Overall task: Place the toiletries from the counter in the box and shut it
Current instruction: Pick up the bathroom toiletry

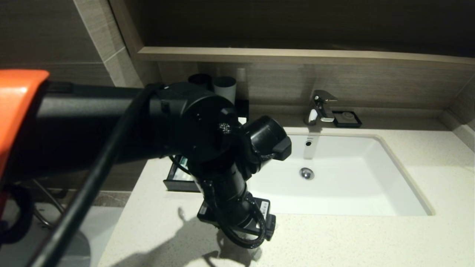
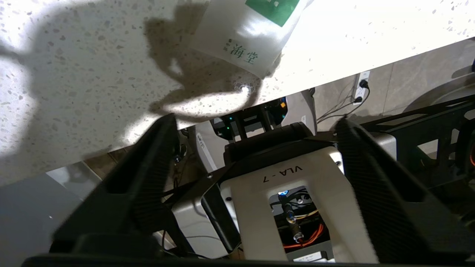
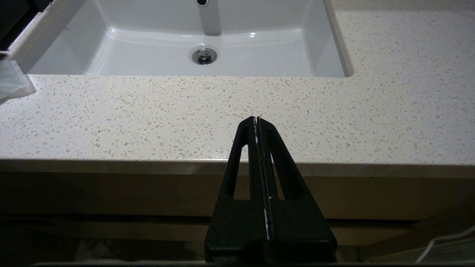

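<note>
Head view: the counter (image 1: 334,237) is cream-white stone, finely speckled, with a smooth white rectangular sink (image 1: 356,185) set into it and a chrome tap (image 1: 321,105) behind. A small square black soap dish (image 1: 347,118) sits beside the tap; two cylindrical cups (image 1: 224,87), one black and one grey, stand at the back wall. The bulky black left arm (image 1: 207,137) hides most of the box (image 1: 178,178), of which a black drawer edge shows left of the sink.

Left wrist view: the left gripper (image 2: 256,124) hangs over the counter's front edge, its ribbed black fingers (image 2: 156,167) spread wide with nothing between them. Just beyond lies a glossy clear sachet (image 2: 245,37) with a green label and green characters, flat on the stone near the edge.

Right wrist view: the right gripper (image 3: 256,118) is held higher than the counter's front edge, its matte black fingers pressed together. A crinkled clear sachet corner (image 3: 13,79) lies on the counter beside the sink.
</note>
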You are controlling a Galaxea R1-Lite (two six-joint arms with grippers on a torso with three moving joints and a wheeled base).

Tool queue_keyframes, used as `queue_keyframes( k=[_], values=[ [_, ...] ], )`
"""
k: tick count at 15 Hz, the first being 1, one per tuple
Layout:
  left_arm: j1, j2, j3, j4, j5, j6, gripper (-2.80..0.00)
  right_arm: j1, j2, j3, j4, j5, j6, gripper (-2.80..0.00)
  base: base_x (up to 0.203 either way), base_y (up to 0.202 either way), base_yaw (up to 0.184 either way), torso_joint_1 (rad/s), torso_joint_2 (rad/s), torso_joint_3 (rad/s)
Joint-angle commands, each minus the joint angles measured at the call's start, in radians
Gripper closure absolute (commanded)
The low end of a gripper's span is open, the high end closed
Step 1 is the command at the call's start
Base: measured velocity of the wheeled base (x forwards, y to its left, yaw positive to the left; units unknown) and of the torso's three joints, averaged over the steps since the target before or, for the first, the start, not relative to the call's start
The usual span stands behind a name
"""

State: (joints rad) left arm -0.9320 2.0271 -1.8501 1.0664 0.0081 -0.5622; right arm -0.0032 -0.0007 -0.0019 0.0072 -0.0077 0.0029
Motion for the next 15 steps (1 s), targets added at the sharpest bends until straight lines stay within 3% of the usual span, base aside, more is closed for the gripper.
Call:
queue_keyframes(
  k=[1,4,7,15],
  values=[
    [-0.005,0.014,-0.011,0.001,0.0,-0.002,0.0,0.0,0.001,0.0,0.0,0.0,0.0,0.0,0.0,0.0,0.0,0.0,0.0,0.0],
    [-0.017,0.053,-0.021,0.005,0.0,0.008,0.0,0.0,0.001,-0.001,0.0,0.0,0.0,0.0,0.0,0.0,0.0,0.0,0.0,0.0],
    [-0.025,0.082,-0.024,0.008,-0.003,0.081,0.0,0.0,0.001,0.0,0.0,0.0,0.0,0.0,0.0,0.0,0.0,0.0,0.0,0.0],
    [-0.026,0.117,-0.043,0.01,-0.008,0.082,0.0,0.0,0.001,0.0,0.0,0.0,0.0,0.0,0.0,0.0,0.0,0.0,0.0,0.0]
  ],
)
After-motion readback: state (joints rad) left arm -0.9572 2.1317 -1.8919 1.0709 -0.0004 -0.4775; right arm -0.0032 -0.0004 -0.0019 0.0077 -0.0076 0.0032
